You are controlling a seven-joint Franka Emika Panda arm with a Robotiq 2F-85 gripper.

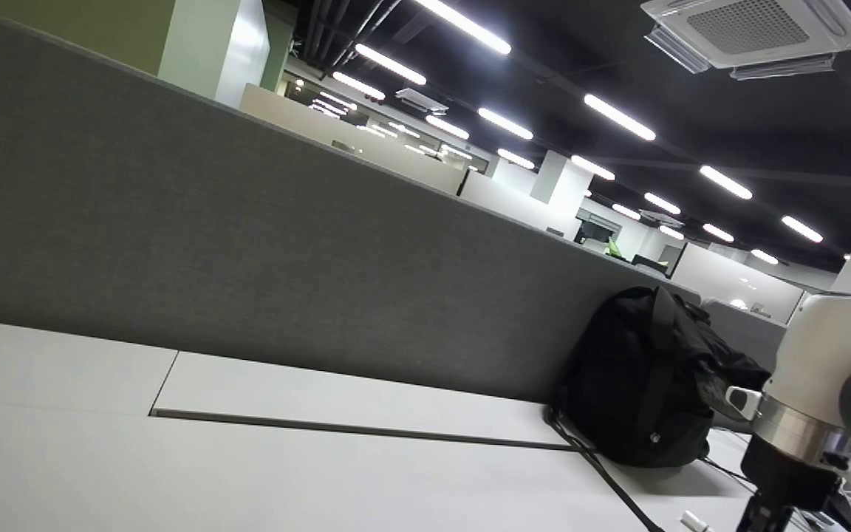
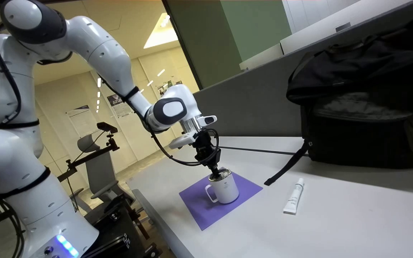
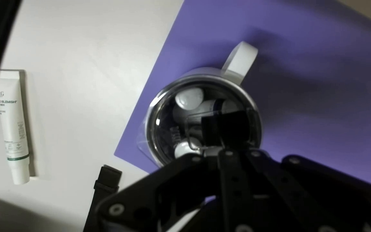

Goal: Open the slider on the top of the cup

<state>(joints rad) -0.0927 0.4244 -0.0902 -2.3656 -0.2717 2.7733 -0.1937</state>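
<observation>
A white cup (image 2: 227, 190) with a handle stands upright on a purple sheet (image 2: 201, 208). It has a clear round lid (image 3: 163, 129) with a shiny rim. A transparent slider (image 3: 193, 124) shows as a rectangular outline on the lid, partly covered by my fingers. My gripper (image 3: 219, 129) points down at the lid with its black fingertips together over the slider, toward one side of the rim. In an exterior view the gripper (image 2: 215, 174) reaches the cup's top. Whether the tips touch the slider is hard to tell. The cup is out of view in the remaining exterior view.
A white tube (image 2: 294, 197) lies on the table beside the sheet and also shows in the wrist view (image 3: 13, 122). A black bag (image 2: 364, 104) stands by the grey partition (image 1: 248, 222), its strap (image 2: 287, 166) trailing on the table. White rounded shapes show in the lid.
</observation>
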